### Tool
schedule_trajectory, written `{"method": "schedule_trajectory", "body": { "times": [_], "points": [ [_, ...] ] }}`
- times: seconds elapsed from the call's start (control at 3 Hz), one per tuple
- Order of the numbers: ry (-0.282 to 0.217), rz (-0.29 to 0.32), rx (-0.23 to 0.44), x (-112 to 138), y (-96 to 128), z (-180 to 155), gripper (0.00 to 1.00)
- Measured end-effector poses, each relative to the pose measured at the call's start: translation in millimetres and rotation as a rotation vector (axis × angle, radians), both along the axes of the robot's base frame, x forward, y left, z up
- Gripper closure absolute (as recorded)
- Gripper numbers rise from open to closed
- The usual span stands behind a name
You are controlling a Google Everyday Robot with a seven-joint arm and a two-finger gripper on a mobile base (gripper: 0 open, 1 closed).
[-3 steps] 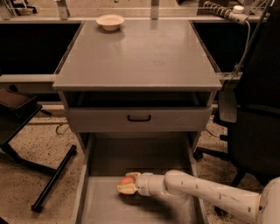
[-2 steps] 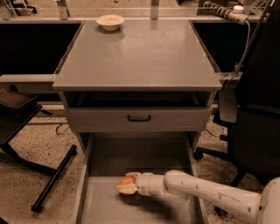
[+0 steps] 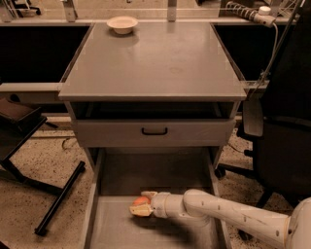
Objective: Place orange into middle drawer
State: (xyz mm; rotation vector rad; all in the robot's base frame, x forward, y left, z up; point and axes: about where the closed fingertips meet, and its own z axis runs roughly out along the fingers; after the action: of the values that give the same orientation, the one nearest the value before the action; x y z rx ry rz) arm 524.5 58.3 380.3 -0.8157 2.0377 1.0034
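Orange [image 3: 142, 200], light, firm, smooth-skinned and likely to roll, is sitting low centre of frame just above the middle drawer [image 3: 116, 228] floor, and the gripper [image 3: 139, 204] jaws are opening to release it.

No legible text; none on hand [image 3: 140, 206] releasing orange [image 3: 141, 200] in middle drawer [image 3: 111, 224].

office | swivel chair [image 3: 286, 146], power strip [image 3: 243, 10] | fingers [image 3: 141, 210] release orange [image 3: 142, 200] over middle drawer [image 3: 116, 223]

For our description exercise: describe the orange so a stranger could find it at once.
Find the grey cabinet; its pulled-out middle drawer lies lowest. There the gripper is releasing the orange, the only bright round thing, unlike the cream bowl on top.
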Motion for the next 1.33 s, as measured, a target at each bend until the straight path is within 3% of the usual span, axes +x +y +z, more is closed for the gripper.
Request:
{"method": "schedule_trajectory", "body": {
  "times": [0.33, 1.0, 1.33],
  "points": [
    [0.0, 0.0, 0.0, 0.0, 0.1, 0.0, 0.0],
    [-0.008, 0.001, -0.013, 0.0, -1.0, 4.9, 0.0],
    [0.018, -0.002, -0.067, -1.1, -14.3, 23.8, 0.0]
  ]
}}
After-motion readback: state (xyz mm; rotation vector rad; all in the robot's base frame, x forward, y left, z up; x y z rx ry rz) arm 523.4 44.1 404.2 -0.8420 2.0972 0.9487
